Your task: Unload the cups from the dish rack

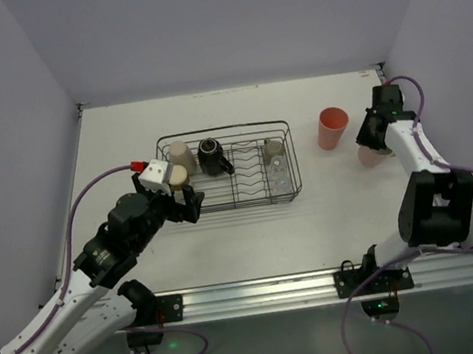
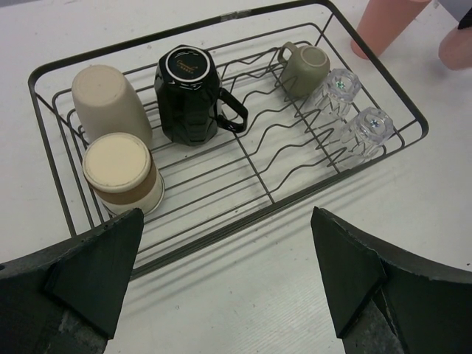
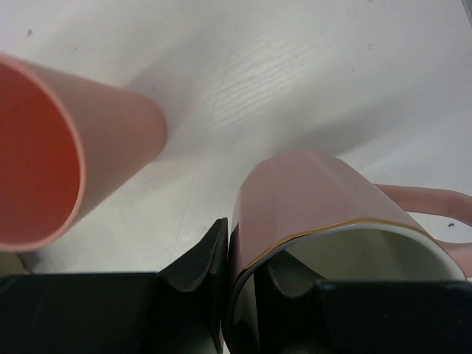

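The dish rack (image 1: 221, 130) stands mid-table, also in the left wrist view (image 2: 383, 71). It holds upside down a tan cup (image 2: 110, 99), a cream cup with a tan band (image 2: 122, 171), a black mug (image 2: 188, 92), a grey-olive cup (image 2: 304, 68) and two clear glasses (image 2: 341, 85). My left gripper (image 2: 226, 214) is open and empty, well above the rack's near rim (image 1: 189, 205). The coral-pink tumbler (image 1: 333, 128) stands upright on the table right of the rack. My right gripper (image 3: 247, 258) is shut on the pale pink mug's (image 3: 324, 199) wall beside the tumbler (image 3: 81, 155).
White walls close the table at the back and both sides. The right arm (image 1: 419, 160) bends along the right edge. A cable loops from the left arm (image 1: 99, 267) at the near left.
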You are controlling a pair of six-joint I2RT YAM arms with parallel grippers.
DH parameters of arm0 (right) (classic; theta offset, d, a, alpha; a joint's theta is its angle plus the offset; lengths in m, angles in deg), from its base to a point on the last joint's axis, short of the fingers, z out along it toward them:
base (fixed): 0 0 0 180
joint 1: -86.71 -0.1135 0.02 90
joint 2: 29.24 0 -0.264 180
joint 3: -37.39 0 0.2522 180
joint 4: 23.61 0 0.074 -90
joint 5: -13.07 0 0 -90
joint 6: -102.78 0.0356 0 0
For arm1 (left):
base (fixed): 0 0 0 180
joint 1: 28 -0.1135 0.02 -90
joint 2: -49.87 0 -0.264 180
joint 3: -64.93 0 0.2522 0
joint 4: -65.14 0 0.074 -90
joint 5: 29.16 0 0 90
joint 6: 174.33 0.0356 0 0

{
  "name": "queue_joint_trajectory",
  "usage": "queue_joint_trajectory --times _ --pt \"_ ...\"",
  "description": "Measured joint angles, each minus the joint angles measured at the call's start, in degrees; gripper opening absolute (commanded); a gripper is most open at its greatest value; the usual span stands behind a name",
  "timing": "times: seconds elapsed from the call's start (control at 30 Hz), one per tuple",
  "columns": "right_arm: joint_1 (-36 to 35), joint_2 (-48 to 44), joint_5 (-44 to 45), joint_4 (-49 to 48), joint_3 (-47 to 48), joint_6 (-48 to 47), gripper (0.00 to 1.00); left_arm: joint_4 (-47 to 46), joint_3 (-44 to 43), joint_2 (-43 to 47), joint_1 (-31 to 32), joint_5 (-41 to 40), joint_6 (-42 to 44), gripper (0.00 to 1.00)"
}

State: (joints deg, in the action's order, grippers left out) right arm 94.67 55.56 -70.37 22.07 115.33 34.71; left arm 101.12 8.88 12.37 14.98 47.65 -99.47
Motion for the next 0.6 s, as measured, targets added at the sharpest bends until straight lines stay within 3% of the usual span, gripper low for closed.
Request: queue_joint_trajectory --times 0.27,0.37,0.4,0.5,0.6 --pt "3.85 12.74 -0.26 -1.95 7.19 -1.40 0.02 0.00 0.00 0.20 -0.11 0.35 0.31 1.00" --pt "3.93 15.28 -0.55 -1.77 9.70 -1.86 0.12 0.02 0.00 -0.85 -0.24 0.09 0.39 1.00" --pt "3.93 16.22 -0.63 -1.73 10.69 -1.99 0.20 0.13 0.00 -1.31 -0.35 -0.28 0.39 1.00" --pt "3.93 18.51 -1.33 -1.75 12.98 -2.34 0.31 0.55 0.00 -3.04 -1.01 -1.55 0.35 1.00" --pt "3.93 18.75 -1.73 -1.66 13.88 -2.51 0.36 1.66 0.00 -4.87 -1.81 -2.62 0.28 1.00"
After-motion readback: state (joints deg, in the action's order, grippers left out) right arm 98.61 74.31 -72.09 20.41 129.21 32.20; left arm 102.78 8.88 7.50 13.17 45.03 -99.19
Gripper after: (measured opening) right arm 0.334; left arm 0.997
